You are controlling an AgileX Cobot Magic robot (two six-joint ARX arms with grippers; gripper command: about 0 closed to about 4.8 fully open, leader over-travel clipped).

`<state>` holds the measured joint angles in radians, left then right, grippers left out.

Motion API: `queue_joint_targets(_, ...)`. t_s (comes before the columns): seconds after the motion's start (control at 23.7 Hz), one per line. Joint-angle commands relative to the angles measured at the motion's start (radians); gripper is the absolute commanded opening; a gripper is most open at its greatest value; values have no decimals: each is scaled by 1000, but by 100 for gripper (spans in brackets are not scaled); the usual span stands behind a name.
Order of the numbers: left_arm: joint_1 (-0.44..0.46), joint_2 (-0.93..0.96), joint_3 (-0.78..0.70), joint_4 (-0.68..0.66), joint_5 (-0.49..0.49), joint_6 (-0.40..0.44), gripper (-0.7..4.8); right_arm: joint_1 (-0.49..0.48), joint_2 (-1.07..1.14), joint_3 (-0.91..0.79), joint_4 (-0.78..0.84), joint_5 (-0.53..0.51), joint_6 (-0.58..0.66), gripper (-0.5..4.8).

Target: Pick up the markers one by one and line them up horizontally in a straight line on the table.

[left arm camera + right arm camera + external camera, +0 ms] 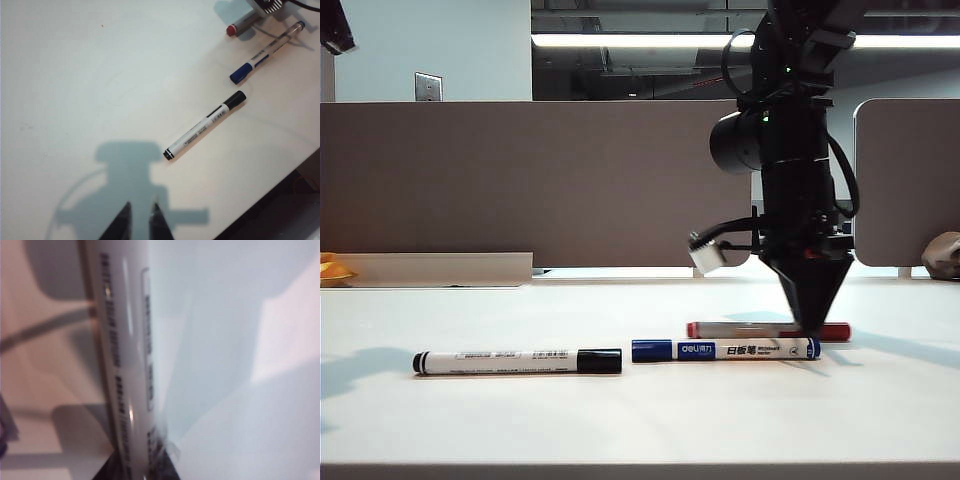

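A: Reading labels first. Blue-capped marker (725,349) carries a blue band with white "deli" lettering, then black characters on the white barrel; the small print beyond that is too fine to read.

B: And the black-capped marker (517,361)?

A: White barrel, blocks of black print that look like barcode and text, illegible in the exterior view. Black cap at its right end, black tip ring at its left. It lies flat on the table (640,420), left of the blue one, nearly end to end with it, a small gap between the caps.

B: Red-capped marker (768,330)?

A: Lies just behind the blue-capped one, parallel, shifted a little to the right. Red shows at both ends; the right gripper hides only a small part toward the right end. The right wrist view shows its pale barrel very close, with lines of dark print, blurred beyond reading.

B: Right gripper state?

A: Pointing straight down, tips at the red-capped marker's barrel. That barrel runs between the dark fingertips (112,465) in the wrist view, so it reads as pinching the marker, which sits at table level.

B: Left gripper (140,222)?

A: Hangs over bare table, well away from all three markers. Fingers stand a narrow gap apart, nothing between them.
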<state>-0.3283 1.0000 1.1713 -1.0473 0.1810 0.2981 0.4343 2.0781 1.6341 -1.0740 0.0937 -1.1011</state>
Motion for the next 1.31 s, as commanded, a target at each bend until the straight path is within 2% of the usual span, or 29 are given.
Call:
queue_joint_targets(0.04,0,-3,2,16,7,5,52,-6,-2,-3,-18,79,39,85)
queue_joint_targets(0.34,0,-3,2,15,8,6,52,-40,-2,-3,-60,163,109,85)
queue_joint_targets(0.46,0,-3,2,16,8,9,52,-71,-5,-3,-124,163,139,85)
queue_joint_targets(0.63,0,-3,2,16,26,9,52,-98,-44,-3,-111,167,151,85)
queue_joint_targets(0.93,0,-2,2,41,26,8,52,-140,-123,-16,-152,105,156,85)
queue_joint_targets(1.31,0,-2,2,57,44,8,52,-140,-260,-271,-101,87,154,85)
